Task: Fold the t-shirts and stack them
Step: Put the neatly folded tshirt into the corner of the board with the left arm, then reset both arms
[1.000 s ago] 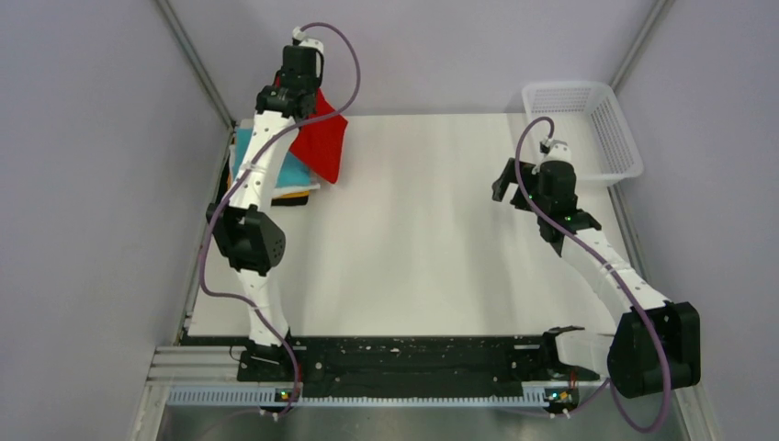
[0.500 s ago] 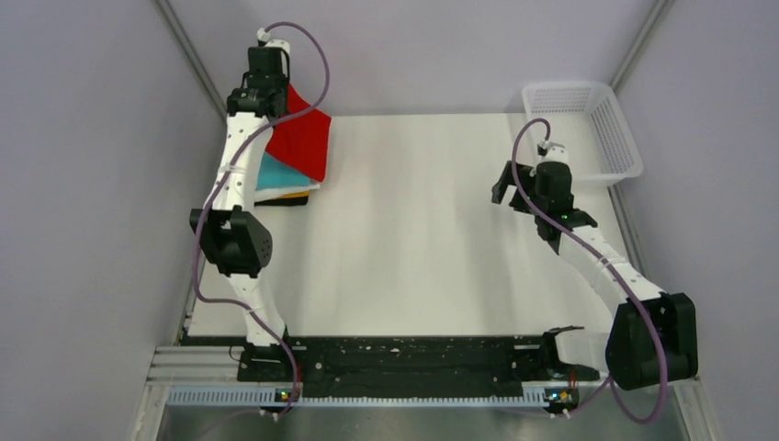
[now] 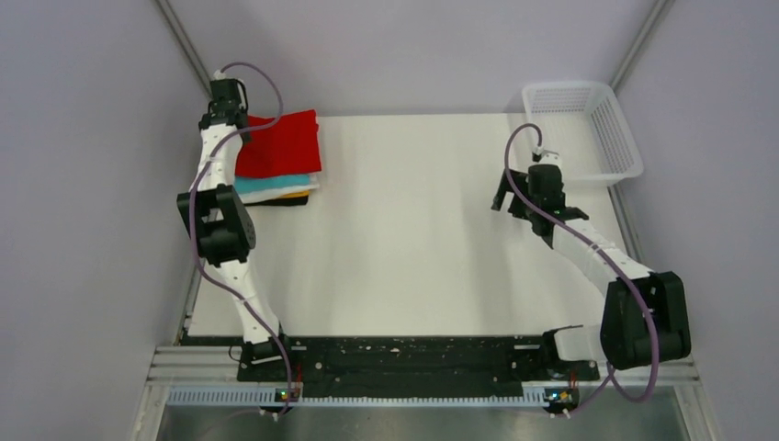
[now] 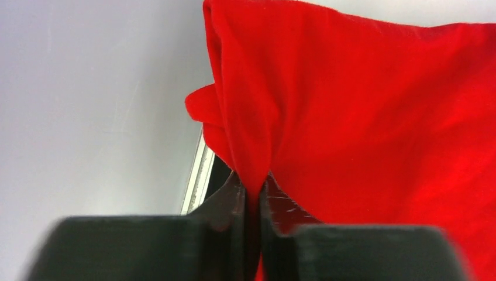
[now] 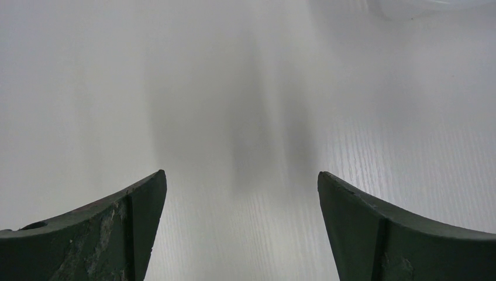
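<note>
The red t-shirt (image 3: pixel 282 144), folded into a rectangle, lies on top of the stack at the table's far left. Under it show the edges of a teal shirt (image 3: pixel 274 183), a white one, an orange one (image 3: pixel 296 194) and a black one (image 3: pixel 288 201). My left gripper (image 3: pixel 241 121) is at the stack's far left corner, shut on a pinched fold of the red t-shirt (image 4: pixel 362 105); the cloth runs down between the left gripper's (image 4: pixel 252 188) black fingers. At the right, my right gripper (image 3: pixel 502 191) hovers open, and between its fingers the right gripper (image 5: pixel 241 181) shows only bare table.
A white mesh basket (image 3: pixel 617 138) stands at the far right corner, just beyond the right arm. The table's metal side rail (image 4: pixel 196 170) runs close by the left gripper, with the grey wall behind it.
The left arm swung left and down with the red t-shirt, which hung crumpled before and now lies flat on the stack. The right arm shifted slightly down, still open.
</note>
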`<state>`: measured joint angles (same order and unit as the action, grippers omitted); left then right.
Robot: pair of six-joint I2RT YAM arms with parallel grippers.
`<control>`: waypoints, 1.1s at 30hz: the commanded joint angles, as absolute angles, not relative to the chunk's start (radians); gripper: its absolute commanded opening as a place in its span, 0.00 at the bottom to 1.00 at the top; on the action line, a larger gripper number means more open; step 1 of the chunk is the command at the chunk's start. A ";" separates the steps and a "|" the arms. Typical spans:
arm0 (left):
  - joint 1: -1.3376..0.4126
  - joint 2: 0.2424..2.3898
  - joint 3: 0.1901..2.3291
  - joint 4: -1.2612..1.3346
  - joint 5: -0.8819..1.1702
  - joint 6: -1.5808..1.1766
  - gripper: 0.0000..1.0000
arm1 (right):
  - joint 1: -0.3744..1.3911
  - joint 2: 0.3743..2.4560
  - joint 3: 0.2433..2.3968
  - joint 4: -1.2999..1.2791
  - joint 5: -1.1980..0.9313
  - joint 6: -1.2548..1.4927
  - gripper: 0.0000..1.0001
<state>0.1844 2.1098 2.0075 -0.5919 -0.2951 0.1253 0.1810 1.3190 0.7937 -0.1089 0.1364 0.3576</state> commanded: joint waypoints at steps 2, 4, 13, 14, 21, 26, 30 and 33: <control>0.207 2.116 1.997 -0.468 -0.310 0.084 0.59 | 0.187 1.339 0.860 -0.119 0.160 0.339 0.99; 0.207 2.116 1.994 -0.464 -0.361 0.048 0.95 | 0.188 1.338 0.865 -0.124 0.159 0.340 0.99; 0.200 1.969 1.906 -0.534 -0.393 -0.218 0.99 | 0.187 1.246 0.843 -0.133 0.203 0.347 0.99; 0.194 1.924 1.869 -0.530 -0.357 -0.236 0.99 | 0.187 1.230 0.836 -0.135 0.208 0.351 0.99; 0.071 1.563 1.472 -0.380 -0.306 -0.291 0.99 | 0.188 1.123 0.740 -0.122 0.216 0.362 0.99; -0.025 1.226 1.035 -0.202 -0.206 -0.377 0.99 | 0.187 1.027 0.644 -0.068 0.239 0.315 0.99; -0.060 0.990 0.739 -0.083 -0.151 -0.435 0.99 | 0.186 0.944 0.598 -0.048 0.319 0.310 0.99; -0.060 0.841 0.572 -0.046 -0.177 -0.452 0.99 | 0.187 0.890 0.547 -0.030 0.343 0.325 0.99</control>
<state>-0.0589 0.9764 0.7406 -0.1787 -0.1905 -0.3874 0.1810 0.9745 0.5858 -0.1070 0.2695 0.3321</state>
